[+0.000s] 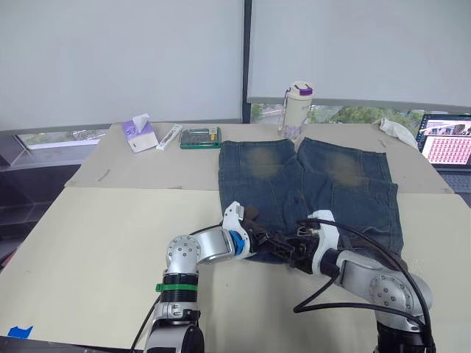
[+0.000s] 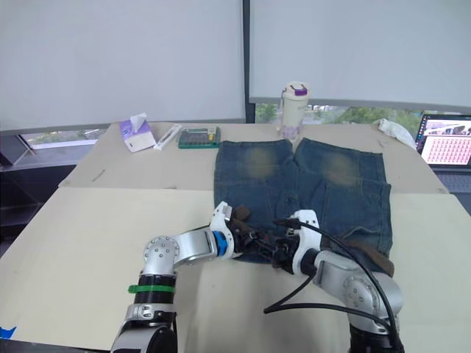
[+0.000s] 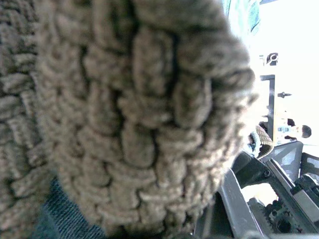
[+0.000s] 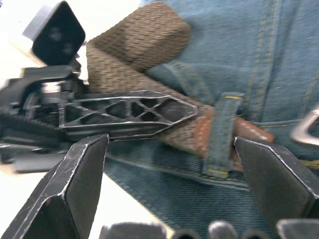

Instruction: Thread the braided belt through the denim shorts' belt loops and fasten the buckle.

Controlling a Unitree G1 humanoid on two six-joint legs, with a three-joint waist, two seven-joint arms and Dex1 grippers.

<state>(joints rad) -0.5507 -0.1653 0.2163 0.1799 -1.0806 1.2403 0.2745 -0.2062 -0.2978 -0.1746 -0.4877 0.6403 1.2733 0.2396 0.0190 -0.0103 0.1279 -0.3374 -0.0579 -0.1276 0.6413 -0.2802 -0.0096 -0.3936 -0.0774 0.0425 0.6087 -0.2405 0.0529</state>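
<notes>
Nearest, at the waistband edge of the denim shorts (image 1: 309, 184): right gripper (image 4: 169, 149) spread wide, holding nothing, straddling a belt loop (image 4: 219, 134) with the braided belt (image 4: 134, 50) passed under it; just beside the shorts' waistband, left gripper (image 1: 274, 241) pinching the belt, woven strap pressed up against its wrist camera; silver buckle (image 4: 306, 127) glinting near the loop. Probably soft, floppy, grippy weave; best pinched at the stiffer leather tip. Beyond the shorts, a bottle (image 1: 296, 110).
</notes>
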